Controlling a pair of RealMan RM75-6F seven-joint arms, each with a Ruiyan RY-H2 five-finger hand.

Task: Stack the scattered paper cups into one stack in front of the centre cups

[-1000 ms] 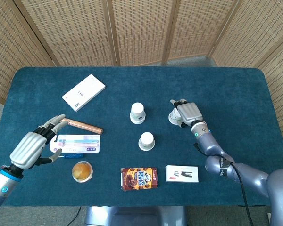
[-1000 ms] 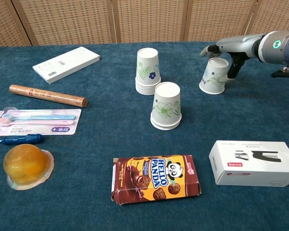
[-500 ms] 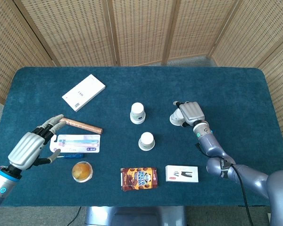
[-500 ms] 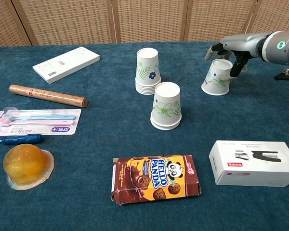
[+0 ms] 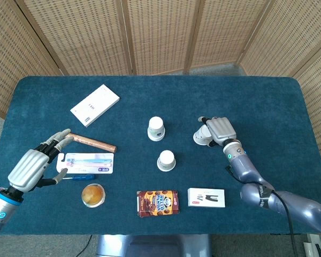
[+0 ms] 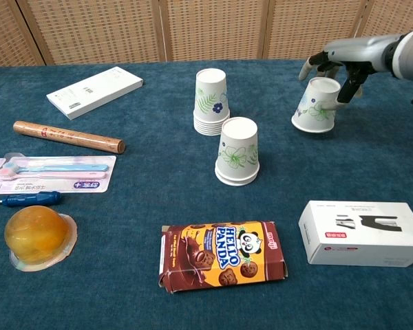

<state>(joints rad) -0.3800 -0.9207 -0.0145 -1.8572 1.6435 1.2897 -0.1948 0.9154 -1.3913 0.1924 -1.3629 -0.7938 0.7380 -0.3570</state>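
Paper cup (image 6: 316,105), upside down and tilted, is held in the right hand (image 6: 339,60), fingers curled over its base and side; in the chest view it looks not yet lifted clear of the worktop (image 6: 124,206). Target is the front stack (image 6: 237,152), just in front of the centre stack (image 6: 211,102). From the held cup the front stack lies toward the robot's left and nearer its body, well apart. Cup axis leans, rim toward the stacks; in my judgement it needs righting to vertical before it goes over the stack top. Left hand (image 5: 33,166) is open and empty, fingers spread, hanging over the toothbrush pack (image 5: 89,163), far from all cups. Right hand is plainly the nearer.
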